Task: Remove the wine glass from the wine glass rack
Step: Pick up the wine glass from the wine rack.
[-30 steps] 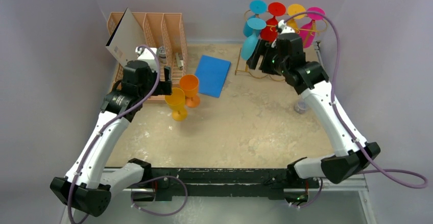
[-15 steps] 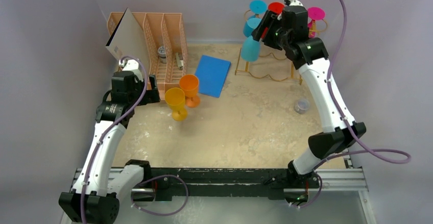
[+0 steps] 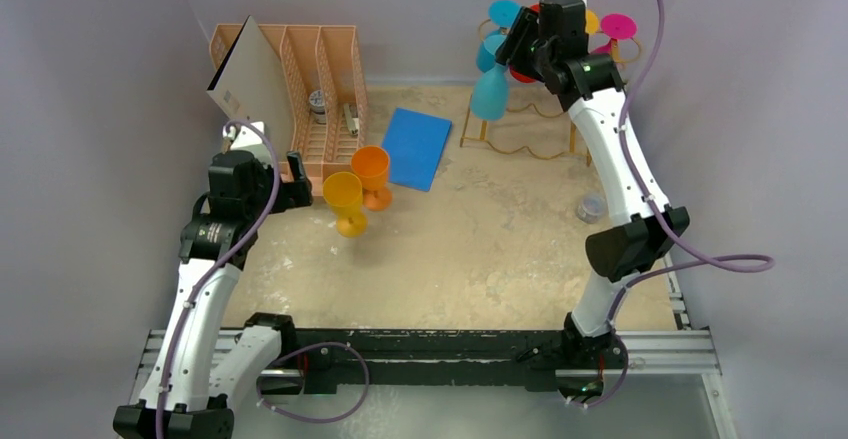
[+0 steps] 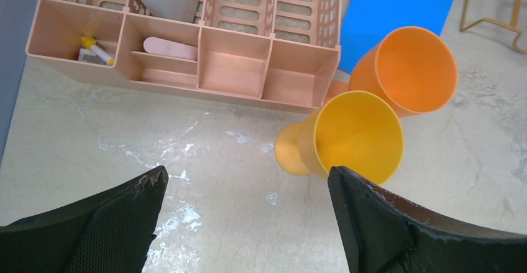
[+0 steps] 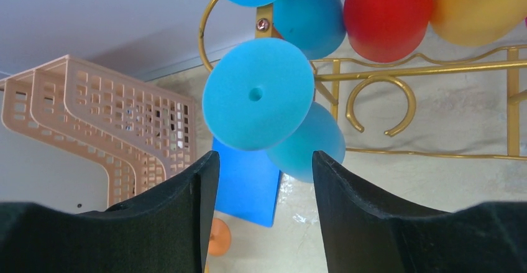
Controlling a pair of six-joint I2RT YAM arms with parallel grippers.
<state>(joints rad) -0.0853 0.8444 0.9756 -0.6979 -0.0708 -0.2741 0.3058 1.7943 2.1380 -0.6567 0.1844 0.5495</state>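
The gold wire wine glass rack (image 3: 522, 111) (image 5: 398, 72) stands at the back right with coloured glasses hanging upside down. A blue wine glass hangs at its left end, with bowl (image 3: 489, 95) (image 5: 309, 143) down and round foot (image 5: 256, 92) up. My right gripper (image 3: 516, 43) (image 5: 264, 161) is raised at the rack, open, its fingertips just short of that blue foot and touching nothing. My left gripper (image 3: 291, 187) (image 4: 245, 180) hovers wide open and empty over the table, left of an upright yellow glass (image 3: 345, 199) (image 4: 357, 136) and an orange one (image 3: 372, 173) (image 4: 407, 68).
A peach slotted organizer (image 3: 322, 84) (image 4: 186, 55) with a grey board leaning in it stands at the back left. A blue sheet (image 3: 416, 146) lies mid-table. A small grey cup (image 3: 591, 207) sits by the right arm. Red (image 5: 388, 18), yellow (image 5: 478, 5), pink (image 3: 618, 27) and another blue glass (image 5: 309, 15) hang on the rack.
My right arm has risen and reached back to the top of the rack, its jaws narrowing. My left arm has drawn back left from the yellow glass, its jaws widening.
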